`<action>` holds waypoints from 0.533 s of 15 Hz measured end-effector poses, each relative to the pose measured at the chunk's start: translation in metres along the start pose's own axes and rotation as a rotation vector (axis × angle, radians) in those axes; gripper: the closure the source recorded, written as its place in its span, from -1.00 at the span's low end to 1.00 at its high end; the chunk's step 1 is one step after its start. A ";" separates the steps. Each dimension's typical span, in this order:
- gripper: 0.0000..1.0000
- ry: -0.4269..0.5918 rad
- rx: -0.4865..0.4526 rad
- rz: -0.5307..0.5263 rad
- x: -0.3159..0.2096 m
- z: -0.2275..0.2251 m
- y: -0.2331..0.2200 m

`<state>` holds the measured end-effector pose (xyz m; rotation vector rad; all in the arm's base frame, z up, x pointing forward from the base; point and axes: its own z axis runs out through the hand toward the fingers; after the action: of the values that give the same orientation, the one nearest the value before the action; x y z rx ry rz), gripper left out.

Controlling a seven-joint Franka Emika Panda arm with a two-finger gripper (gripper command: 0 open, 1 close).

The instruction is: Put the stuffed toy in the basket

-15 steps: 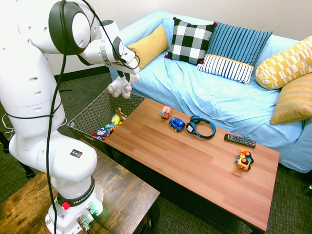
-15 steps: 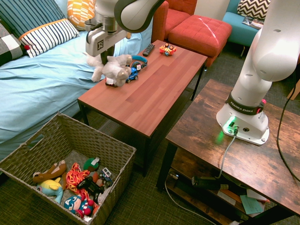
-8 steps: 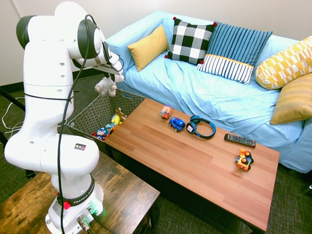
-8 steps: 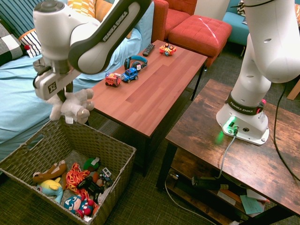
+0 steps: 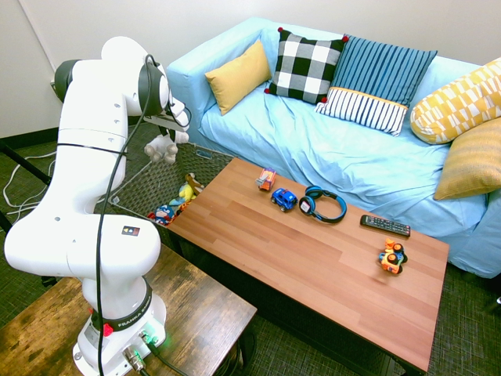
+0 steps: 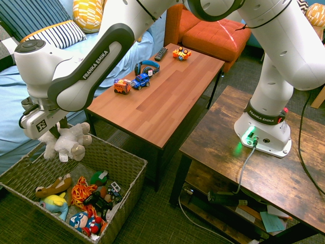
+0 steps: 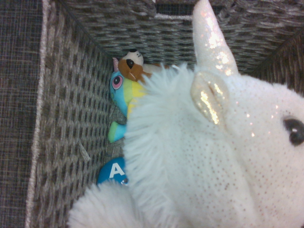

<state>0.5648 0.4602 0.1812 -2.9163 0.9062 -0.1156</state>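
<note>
The stuffed toy [image 6: 66, 143], a small white plush unicorn, hangs from my gripper [image 6: 57, 131], which is shut on it. It is in the air just above the open top of the basket [image 6: 124, 168], a large grey woven basket on the floor by the coffee table's end. In the first exterior view the stuffed toy [image 5: 162, 147] dangles beside the arm, over the basket [image 5: 141, 184]. The wrist view is filled by the stuffed toy [image 7: 213, 156], its glittery horn and ear up close, with the basket [image 7: 61, 109] wall below it.
Several plush toys [image 6: 84, 201] lie in the basket's bottom. The wooden coffee table [image 6: 167, 96] holds toy cars [image 6: 133, 83], headphones [image 6: 146, 66] and a remote [image 6: 161, 53]. A blue sofa [image 5: 329, 149] with cushions runs behind, and a dark wooden stand [image 6: 274, 168] is to the right.
The arm has swung away from the coffee table, carrying the unicorn over the floor to a spot above the basket, and has come lower. The grip has stayed shut.
</note>
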 end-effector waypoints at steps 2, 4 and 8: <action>-1.00 -0.012 -0.001 0.011 -0.007 0.007 -0.009; -1.00 -0.020 0.008 0.029 -0.017 0.012 -0.019; -1.00 -0.016 0.015 0.055 -0.018 0.015 -0.028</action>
<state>0.5669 0.4945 0.1680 -2.8722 0.9775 -0.0951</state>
